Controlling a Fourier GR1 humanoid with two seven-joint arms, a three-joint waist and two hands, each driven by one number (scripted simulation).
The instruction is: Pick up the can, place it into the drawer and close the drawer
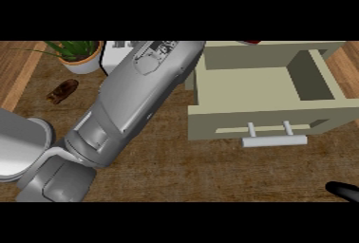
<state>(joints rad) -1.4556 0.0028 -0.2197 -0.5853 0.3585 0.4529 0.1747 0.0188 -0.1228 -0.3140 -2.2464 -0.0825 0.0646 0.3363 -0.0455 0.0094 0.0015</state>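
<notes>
A cream drawer [210,121] stands pulled open at the right, its white bar handle [275,140] facing me. Nothing shows inside it. Behind its back wall a small red thing [250,42] is cut off by the view's top edge; I cannot tell whether it is the can. My left forearm [133,95] stretches from the lower left up to the top centre, and its hand is out of sight past the top edge. Of my right hand [344,191] only a black finger shows at the lower right corner.
A potted green plant [80,57] stands at the top left. A brown lump [61,91] lies on the counter below it. A white object [114,56] is partly hidden behind my left forearm. Wooden strips border the brown counter at both sides.
</notes>
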